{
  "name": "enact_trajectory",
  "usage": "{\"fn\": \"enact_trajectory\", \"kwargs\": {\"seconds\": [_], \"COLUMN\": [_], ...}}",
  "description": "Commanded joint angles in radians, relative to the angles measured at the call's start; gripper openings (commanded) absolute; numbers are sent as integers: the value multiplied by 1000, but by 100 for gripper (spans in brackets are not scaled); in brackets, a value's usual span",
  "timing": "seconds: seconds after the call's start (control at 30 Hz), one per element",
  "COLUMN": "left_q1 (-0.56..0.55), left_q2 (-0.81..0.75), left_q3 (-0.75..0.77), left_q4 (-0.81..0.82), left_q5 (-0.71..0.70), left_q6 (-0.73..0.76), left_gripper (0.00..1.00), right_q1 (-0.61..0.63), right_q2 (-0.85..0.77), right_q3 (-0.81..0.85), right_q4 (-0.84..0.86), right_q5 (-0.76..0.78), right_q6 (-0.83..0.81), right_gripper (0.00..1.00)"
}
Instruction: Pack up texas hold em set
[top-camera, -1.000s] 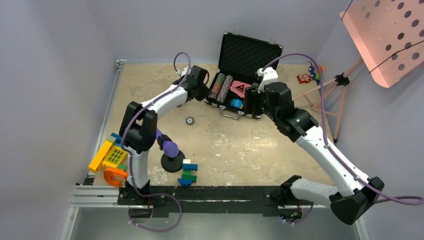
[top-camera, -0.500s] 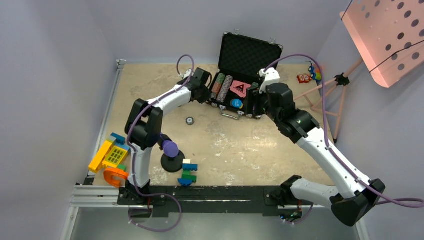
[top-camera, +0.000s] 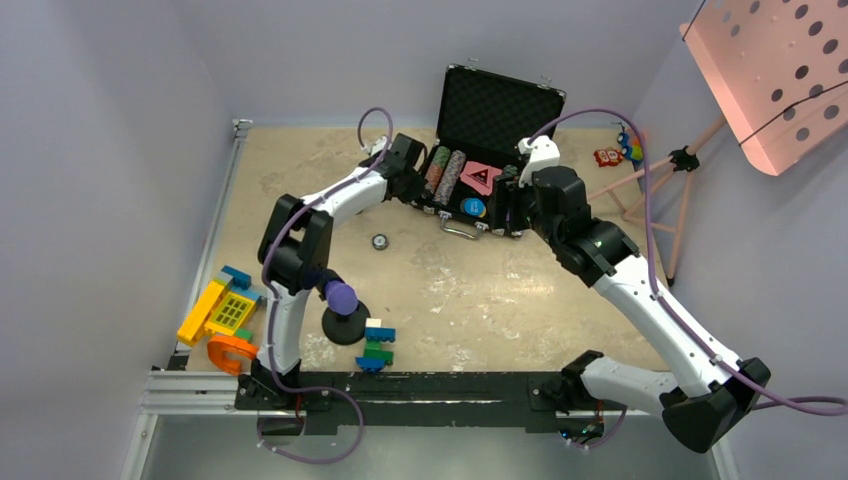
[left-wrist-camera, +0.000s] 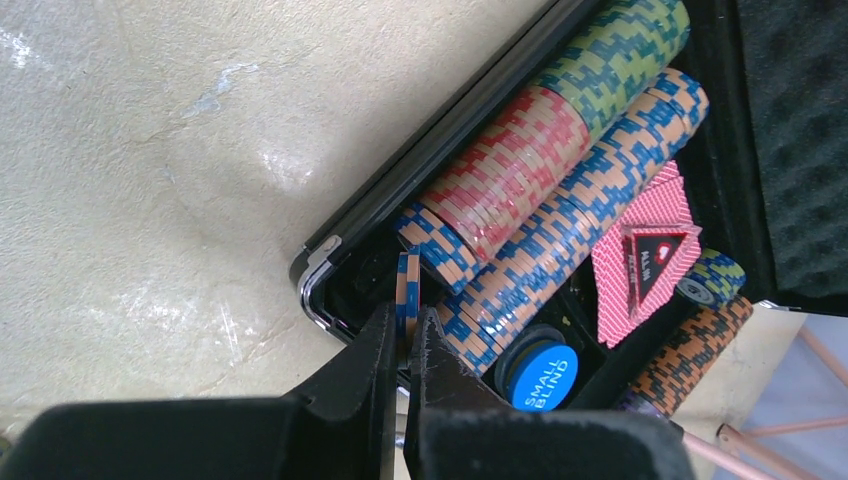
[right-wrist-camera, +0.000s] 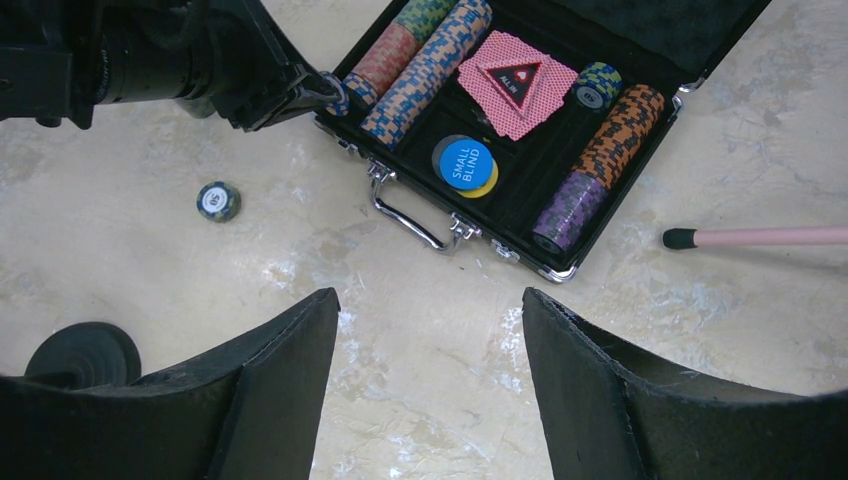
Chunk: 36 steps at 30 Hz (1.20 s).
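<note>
Blue-and-tan stripes mark the poker chip (left-wrist-camera: 407, 285) that the left gripper (left-wrist-camera: 405, 322) pinches on edge, its fingers closed flat on the two faces. It hangs at the left near corner of the black case (top-camera: 500, 100), just at the open end of the red and green chip row, beside the long blue row.

The case sits at the far middle of the table (top-camera: 300, 190), with its foam-lined lid standing up. The pink cards (left-wrist-camera: 645, 250) and the blue button (left-wrist-camera: 545, 375) lie in their pockets. The right gripper (right-wrist-camera: 430, 380) hovers above the near side of the case, jaws wide apart and empty.

A single chip looks hard, smooth and light, so a face-to-face pinch should hold it. It may pivot between the pads, though, if it catches on the case rim. It probably needs to go in upright, parallel to its neighbours, or it will jam across the slot.

A short stack of dark chips stands on the table, near and left of the handle (right-wrist-camera: 410, 215). Standing that low, it is best taken across its rim, and it may skate on the surface. The filled case is likely stiff and heavy, so the lid's top edge is the place to push it shut.
</note>
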Motion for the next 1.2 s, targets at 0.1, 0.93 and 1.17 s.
{"fn": "enact_trajectory", "kwargs": {"seconds": [0.1,0.93,1.17], "left_q1": [-6,-6,-6], "left_q2": [41,53,35], "left_q3": [48,66,45], "left_q4": [24,71,138], "left_q5": [-2,33,45], "left_q6": [2,28,58], "left_gripper": [0,35,42], "right_q1": [-4,-3,-4], "right_q2": [-9,1,2], "right_q3": [-4,-7,-7], "right_q4": [42,44,45], "right_q5": [11,4,6], "right_q6": [8,2,-1], "right_gripper": [71,70,70]}}
